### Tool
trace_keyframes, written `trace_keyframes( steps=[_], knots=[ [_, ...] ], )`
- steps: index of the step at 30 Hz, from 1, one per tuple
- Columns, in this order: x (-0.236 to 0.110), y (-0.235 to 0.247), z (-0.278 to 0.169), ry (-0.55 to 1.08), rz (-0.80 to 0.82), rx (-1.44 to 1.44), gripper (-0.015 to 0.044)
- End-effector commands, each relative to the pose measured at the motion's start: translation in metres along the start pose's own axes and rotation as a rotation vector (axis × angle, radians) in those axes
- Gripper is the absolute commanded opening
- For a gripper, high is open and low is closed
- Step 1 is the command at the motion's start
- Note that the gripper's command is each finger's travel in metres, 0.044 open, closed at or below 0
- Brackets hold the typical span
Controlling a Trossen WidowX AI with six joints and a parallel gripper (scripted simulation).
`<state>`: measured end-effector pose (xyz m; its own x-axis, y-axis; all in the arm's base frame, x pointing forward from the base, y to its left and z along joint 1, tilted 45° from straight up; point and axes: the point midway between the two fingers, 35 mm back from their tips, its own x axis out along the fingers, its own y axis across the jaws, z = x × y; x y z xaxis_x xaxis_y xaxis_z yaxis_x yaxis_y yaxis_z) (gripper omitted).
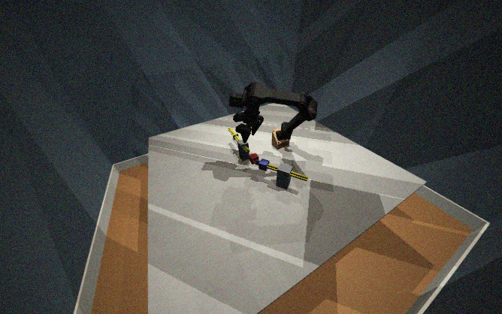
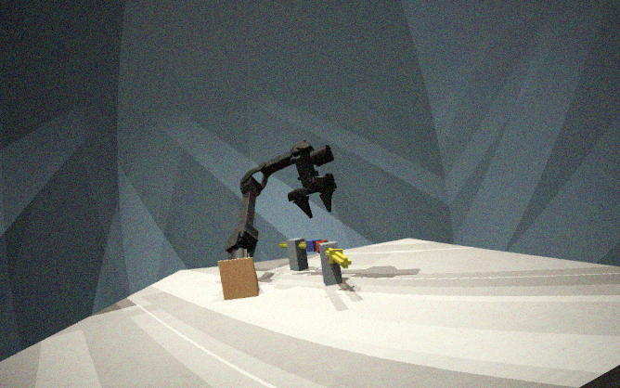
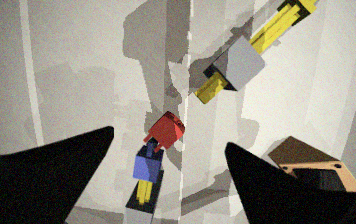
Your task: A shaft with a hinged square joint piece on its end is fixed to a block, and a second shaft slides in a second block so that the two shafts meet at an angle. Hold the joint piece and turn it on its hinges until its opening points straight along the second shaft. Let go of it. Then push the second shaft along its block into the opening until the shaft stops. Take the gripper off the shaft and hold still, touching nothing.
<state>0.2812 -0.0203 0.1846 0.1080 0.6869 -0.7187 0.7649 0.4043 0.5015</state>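
Note:
The red joint piece [image 3: 166,131] [image 1: 254,158] [image 2: 316,243] hangs on a blue hinge piece [image 3: 147,167] [image 1: 264,164] at the end of the fixed yellow shaft [image 3: 145,191] [image 1: 298,175]. That shaft sits in a dark block [image 1: 283,178] [image 2: 297,253]. The second yellow shaft [image 3: 211,89] [image 1: 234,135] [image 2: 338,257] runs through a grey block [image 3: 239,64] [image 1: 243,149] [image 2: 330,269]. Its tip stands a gap away from the red piece. My gripper [image 3: 171,139] [image 1: 249,134] [image 2: 317,210] is open and empty. It hangs well above the joint piece and touches nothing.
The arm's tan base box [image 1: 279,139] [image 2: 238,278] [image 3: 305,155] stands beside the two blocks. The grey table top [image 1: 225,233] has an orange rim area [image 1: 376,270] around it.

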Motion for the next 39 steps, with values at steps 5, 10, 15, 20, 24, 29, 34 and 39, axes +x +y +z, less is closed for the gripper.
trace_keyframes(
  steps=[5, 10, 15, 20, 24, 29, 34, 39],
  knots=[
    [0.02, -0.019, 0.025, 0.074, -0.05, 0.265, 0.044],
    [0.031, -0.031, 0.037, 0.116, -0.082, 0.424, 0.044],
    [0.044, -0.043, 0.048, 0.157, -0.119, 0.583, 0.044],
    [0.047, -0.047, 0.051, 0.168, -0.131, 0.629, 0.044],
    [0.047, -0.047, 0.051, 0.168, -0.131, 0.629, 0.044],
    [0.047, -0.047, 0.051, 0.168, -0.131, 0.629, 0.044],
    [0.046, -0.052, 0.067, 0.165, -0.122, 0.509, 0.044],
    [0.044, -0.061, 0.089, 0.161, -0.111, 0.337, 0.044]
  ],
)
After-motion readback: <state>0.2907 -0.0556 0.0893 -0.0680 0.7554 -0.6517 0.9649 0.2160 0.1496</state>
